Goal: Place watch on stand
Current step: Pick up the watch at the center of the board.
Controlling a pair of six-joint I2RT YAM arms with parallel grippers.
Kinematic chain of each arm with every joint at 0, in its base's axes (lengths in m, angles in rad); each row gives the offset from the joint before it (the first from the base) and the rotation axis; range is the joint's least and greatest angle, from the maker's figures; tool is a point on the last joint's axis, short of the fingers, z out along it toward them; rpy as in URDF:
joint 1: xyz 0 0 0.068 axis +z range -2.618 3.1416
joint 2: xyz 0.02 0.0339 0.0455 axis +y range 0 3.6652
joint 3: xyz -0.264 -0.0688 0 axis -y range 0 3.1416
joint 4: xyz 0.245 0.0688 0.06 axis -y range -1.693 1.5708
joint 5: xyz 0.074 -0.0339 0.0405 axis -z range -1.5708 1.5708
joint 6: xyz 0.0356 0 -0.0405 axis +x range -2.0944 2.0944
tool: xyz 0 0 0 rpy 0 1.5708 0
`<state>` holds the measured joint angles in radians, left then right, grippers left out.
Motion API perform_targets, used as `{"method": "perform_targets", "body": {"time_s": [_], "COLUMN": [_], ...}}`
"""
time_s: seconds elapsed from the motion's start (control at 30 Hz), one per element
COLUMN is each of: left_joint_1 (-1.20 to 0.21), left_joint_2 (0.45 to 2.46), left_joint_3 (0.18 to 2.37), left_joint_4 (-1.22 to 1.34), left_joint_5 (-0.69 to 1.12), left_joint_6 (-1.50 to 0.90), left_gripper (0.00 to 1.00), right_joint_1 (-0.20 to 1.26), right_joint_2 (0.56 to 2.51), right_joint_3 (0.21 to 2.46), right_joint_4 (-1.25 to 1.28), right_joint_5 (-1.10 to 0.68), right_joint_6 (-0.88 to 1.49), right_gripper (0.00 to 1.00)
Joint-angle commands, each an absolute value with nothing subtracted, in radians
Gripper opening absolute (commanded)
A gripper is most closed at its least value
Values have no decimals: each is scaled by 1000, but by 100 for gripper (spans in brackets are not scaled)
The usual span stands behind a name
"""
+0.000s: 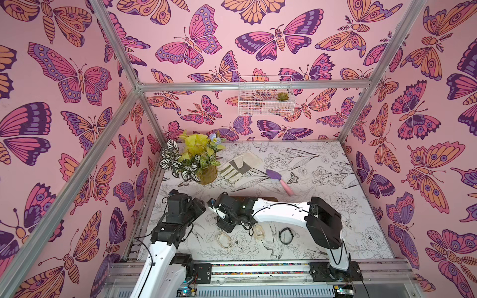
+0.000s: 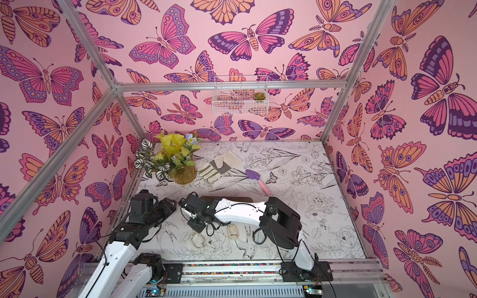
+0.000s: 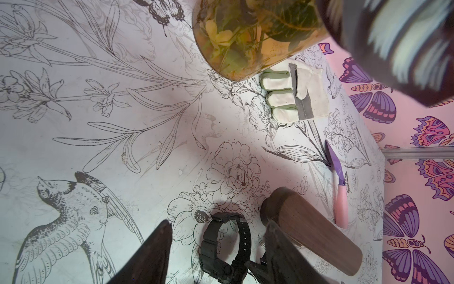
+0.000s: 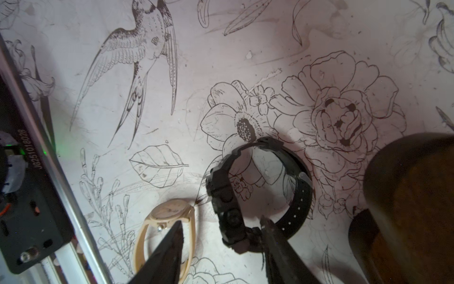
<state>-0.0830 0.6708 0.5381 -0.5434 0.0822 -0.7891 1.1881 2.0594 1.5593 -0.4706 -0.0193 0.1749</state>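
A black watch (image 3: 213,246) sits beyond the fingertips of my left gripper (image 3: 219,222), which is open and does not touch it. My right gripper (image 4: 222,219) is open too. One of its fingers (image 4: 272,236) touches this watch (image 4: 221,186) near the case, while the other stands clear. I cannot tell whether the watch rests on the table. The stand (image 3: 314,233), a brown wooden bar, ends just beside the watch. In both top views my right arm hides most of the stand (image 1: 268,198) and the two grippers meet over the watch, hiding it.
A beige watch (image 4: 167,214) lies by my right gripper. On the table in a top view lie two beige watches (image 1: 224,240) (image 1: 259,231) and another black watch (image 1: 286,235). Behind are a flower vase (image 1: 206,172), a glove (image 1: 238,165) and a purple trowel (image 1: 280,180).
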Motion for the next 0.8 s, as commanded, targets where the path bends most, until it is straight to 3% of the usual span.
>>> {"method": "perform_targets", "body": {"time_s": [0.0, 0.77], "left_joint_1": [-70, -39], "left_joint_2": [655, 688], "left_joint_3": [510, 522], "left_joint_4": [-548, -554], "left_joint_5": [74, 84], "left_joint_6": [-773, -778], "left_gripper": [63, 66], "right_joint_1": [1172, 1161], "right_joint_2": [2092, 2173], "right_joint_3": [1597, 1621], "right_joint_4": [-476, -466], "right_joint_5": [-18, -143], "right_joint_6": [170, 148], "right_gripper": [54, 31]}}
